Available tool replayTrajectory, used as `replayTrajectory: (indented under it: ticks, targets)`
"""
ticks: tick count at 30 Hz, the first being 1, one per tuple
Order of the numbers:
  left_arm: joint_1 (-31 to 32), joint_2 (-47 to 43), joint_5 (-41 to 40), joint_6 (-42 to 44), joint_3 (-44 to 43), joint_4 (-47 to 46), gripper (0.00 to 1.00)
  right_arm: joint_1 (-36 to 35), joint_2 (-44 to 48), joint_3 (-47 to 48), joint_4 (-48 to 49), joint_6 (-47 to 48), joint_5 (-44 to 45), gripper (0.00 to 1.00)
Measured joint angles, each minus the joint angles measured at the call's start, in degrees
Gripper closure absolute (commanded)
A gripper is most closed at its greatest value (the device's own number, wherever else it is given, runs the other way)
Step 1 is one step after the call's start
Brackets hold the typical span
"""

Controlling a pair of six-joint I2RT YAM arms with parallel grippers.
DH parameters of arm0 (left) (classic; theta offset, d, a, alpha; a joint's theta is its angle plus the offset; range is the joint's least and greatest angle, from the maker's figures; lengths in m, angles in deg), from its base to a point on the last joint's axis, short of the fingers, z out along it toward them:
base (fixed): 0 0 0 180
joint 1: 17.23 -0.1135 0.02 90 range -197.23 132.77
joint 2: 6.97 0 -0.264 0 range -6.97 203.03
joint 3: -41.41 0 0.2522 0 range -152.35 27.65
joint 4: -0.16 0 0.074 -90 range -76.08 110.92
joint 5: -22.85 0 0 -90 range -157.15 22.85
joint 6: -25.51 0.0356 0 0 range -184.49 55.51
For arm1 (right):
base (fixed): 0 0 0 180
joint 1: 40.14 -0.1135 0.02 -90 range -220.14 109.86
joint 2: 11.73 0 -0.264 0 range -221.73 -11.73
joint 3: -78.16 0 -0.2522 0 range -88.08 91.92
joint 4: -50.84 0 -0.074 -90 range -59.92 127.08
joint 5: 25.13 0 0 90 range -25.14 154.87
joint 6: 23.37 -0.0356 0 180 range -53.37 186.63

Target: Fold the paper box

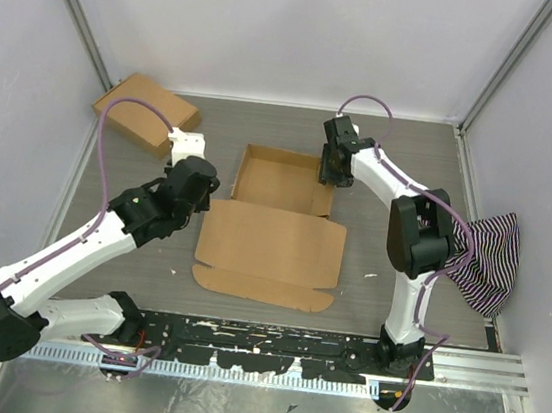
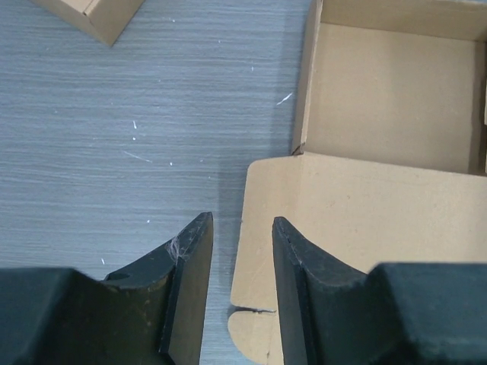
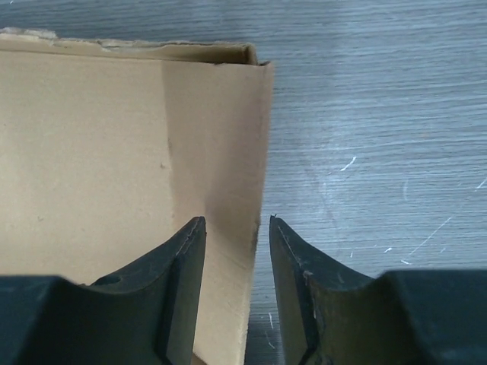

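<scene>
The paper box lies in the middle of the table. Its far half is a shallow tray with raised walls. Its lid panel lies flat toward me, with a rounded tab at the left corner. My left gripper hangs open at the lid's left edge, one finger over the table and one over the cardboard. My right gripper is open, its fingers either side of the tray's right wall. The wall stands between them without being pinched.
A finished brown cardboard box sits at the far left corner, its edge showing in the left wrist view. A black-and-white striped cloth hangs at the right wall. White enclosure walls close in the table, and a metal rail runs along the near edge.
</scene>
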Motion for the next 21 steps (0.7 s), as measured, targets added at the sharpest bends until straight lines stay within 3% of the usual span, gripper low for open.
replayTrajectory:
  ticks: [9,18,21]
  targets:
    - [0.0,-2.7,1.8,-0.2,1.5,0.3,0.57,0.0,-0.5,0.0,-0.4,-0.5,1.7,0.62]
    - [0.0,-2.1,3.8,-0.2,2.1,0.3,0.57,-0.5,-4.1,0.0,-1.2,1.0,4.6,0.86]
    - [0.0,-1.9,4.3,-0.2,2.1,0.3,0.58,-1.4,-4.2,0.0,-1.7,2.2,8.0,0.9]
